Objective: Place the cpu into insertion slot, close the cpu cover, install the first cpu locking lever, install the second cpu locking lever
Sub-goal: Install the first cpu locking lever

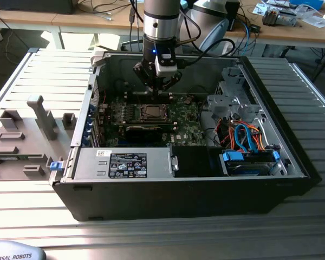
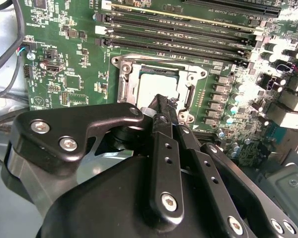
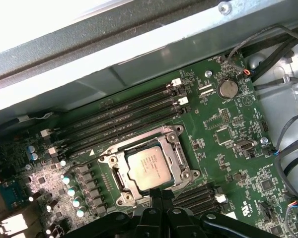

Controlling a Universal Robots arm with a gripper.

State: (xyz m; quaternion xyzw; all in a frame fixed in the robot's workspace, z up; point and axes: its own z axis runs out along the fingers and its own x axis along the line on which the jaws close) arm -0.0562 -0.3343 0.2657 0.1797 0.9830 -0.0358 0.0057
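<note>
Now, exterior view: open black computer case (image 1: 206,200) on ribbed grey metal table (image 1: 151,233), wooden desks (image 1: 314,32) behind; black gripper (image 1: 158,93) inside. Second wrist view: fingers (image 2: 164,148) pressed together at socket edge. First wrist view: dull silver square cpu (image 3: 148,168) seated, thin silver cpu cover (image 3: 178,148) flat around it.

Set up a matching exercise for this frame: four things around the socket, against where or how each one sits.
Things: 1 cpu; 2 cpu cover; 3 gripper; 4 coin battery.
States: a round and silver, on the green board away from the socket; b metal frame with a square opening, lying down; c seated in the socket, grey top up; d fingertips together at the socket's edge.
Pairs: 1-c, 2-b, 3-d, 4-a.
</note>
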